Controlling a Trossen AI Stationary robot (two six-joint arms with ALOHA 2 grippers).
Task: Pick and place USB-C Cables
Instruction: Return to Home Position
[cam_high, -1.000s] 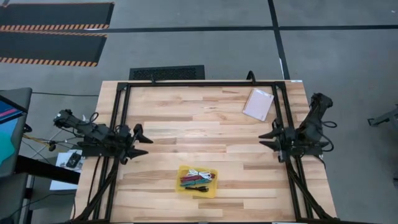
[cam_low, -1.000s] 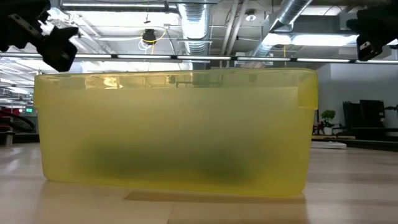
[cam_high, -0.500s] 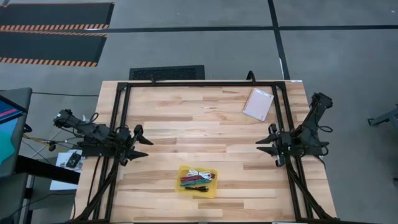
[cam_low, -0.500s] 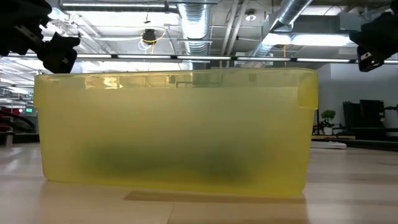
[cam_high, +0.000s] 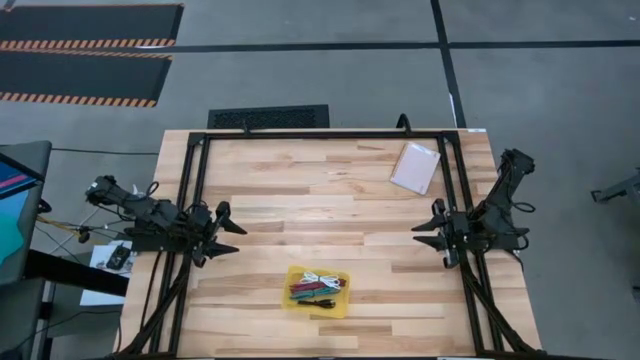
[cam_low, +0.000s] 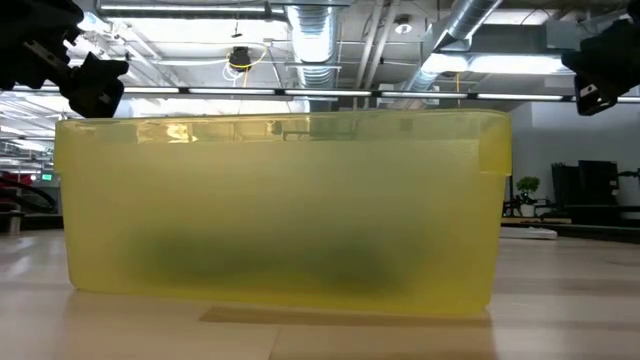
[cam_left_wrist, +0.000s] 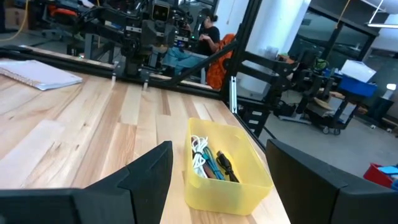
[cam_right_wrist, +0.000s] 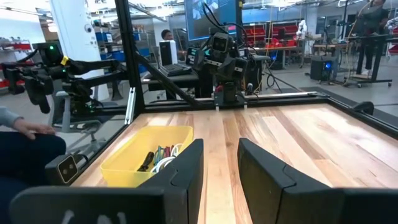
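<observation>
Wooden table (cam_high: 300, 190) boards fill the middle of the high view, and we judge the sorting done, so the step in hand is parking both arms cleanly. At the left-centre edge of the boards the left gripper (cam_high: 232, 230) hangs with its fingers spread wide and nothing between them. The right gripper (cam_high: 428, 232) mirrors it at right-centre, its fingers apart by a narrower gap, also empty. We would draw each arm back along its own side, keeping height over the wood and staying well clear of the yellow tray (cam_high: 340, 305) at lower centre, since a brush against its wall could slide it. The pale pink packet (cam_high: 415, 167) at upper right lies near the right arm, so we would not sweep low there. The USB-C cables (cam_high: 314, 289) lie bunched inside the tray, white, dark red, teal and black. We see none trailing over the rim, so nothing should snag.
</observation>
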